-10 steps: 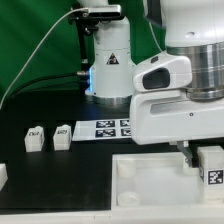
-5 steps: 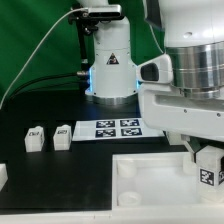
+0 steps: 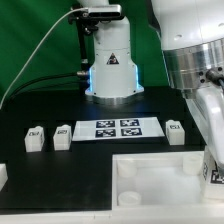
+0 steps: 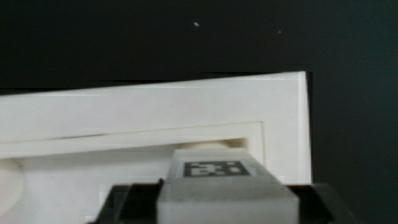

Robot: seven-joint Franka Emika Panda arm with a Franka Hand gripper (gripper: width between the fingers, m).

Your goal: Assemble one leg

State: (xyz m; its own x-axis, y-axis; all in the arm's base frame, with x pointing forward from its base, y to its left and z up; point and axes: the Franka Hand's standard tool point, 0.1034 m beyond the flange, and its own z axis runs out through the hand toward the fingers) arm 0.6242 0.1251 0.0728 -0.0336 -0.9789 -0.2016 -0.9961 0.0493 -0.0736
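My gripper [image 4: 215, 205] is shut on the leg [image 4: 215, 185], a small white block with a black-and-white marker on its face. The dark fingers [image 4: 135, 204] press on both of its sides. It stands upright in the corner of the large white panel [image 4: 143, 115]. In the exterior view the gripper [image 3: 213, 165] and the held leg [image 3: 214, 174] are at the far right edge, at the panel's [image 3: 165, 172] right side. Three more legs stand on the black table: two on the left [image 3: 35, 137] [image 3: 63, 135] and one on the right [image 3: 176, 131].
The marker board [image 3: 118, 128] lies between the loose legs. A white robot base [image 3: 110, 65] stands behind it. A small white part [image 3: 3, 175] shows at the exterior view's left edge. The panel has a round socket [image 3: 128, 195] near its left corner.
The gripper has turned in place with the leg still in its jaws. This has uncovered the loose leg right of the marker board.
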